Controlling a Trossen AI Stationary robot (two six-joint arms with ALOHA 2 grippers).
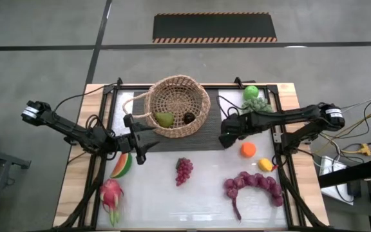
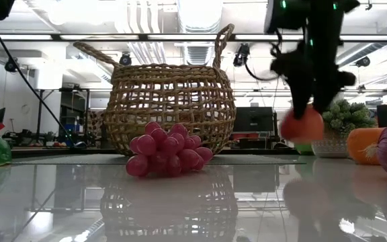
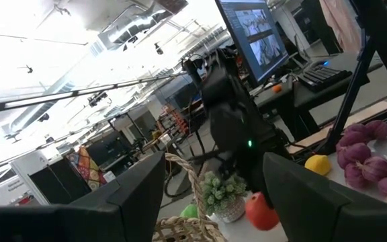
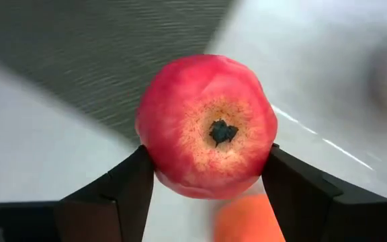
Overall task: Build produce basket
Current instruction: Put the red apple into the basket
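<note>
Nearest on the white tabletop (image 1: 205, 206): a pink dragon fruit with green scales (image 1: 111, 195) at left and a long string of dark purple onions (image 1: 253, 183) at right. Just beyond, a red-and-green watermelon slice (image 1: 122, 165), a small reddish-purple grape bunch (image 1: 183, 170) in the middle, a yellow lemon (image 1: 265, 164) and a round orange (image 1: 248, 149) on the right.

Farther in, left of the basket, the left gripper (image 1: 140, 138), fingers spread apart with nothing between them, waiting.

On the right, the right gripper (image 1: 227, 133), clamped on a round red apple (image 4: 207, 128), lifted clear of the table, beside the basket's right rim but not yet over its opening.

Behind that, on a dark grey mat (image 1: 211, 138), the round tan woven wicker basket (image 1: 179, 90) with 2 thin loop handles, already holding 2 pieces: a green pear-shaped fruit (image 1: 165, 119) and a dark round fruit (image 1: 189, 118).

Farthest, at right: a green apple (image 1: 251, 93) beside a spiky grey-green leafy clump (image 1: 257, 104).

By this count, early going: 2 in, 1 in transit, 7 left on the table.
</note>
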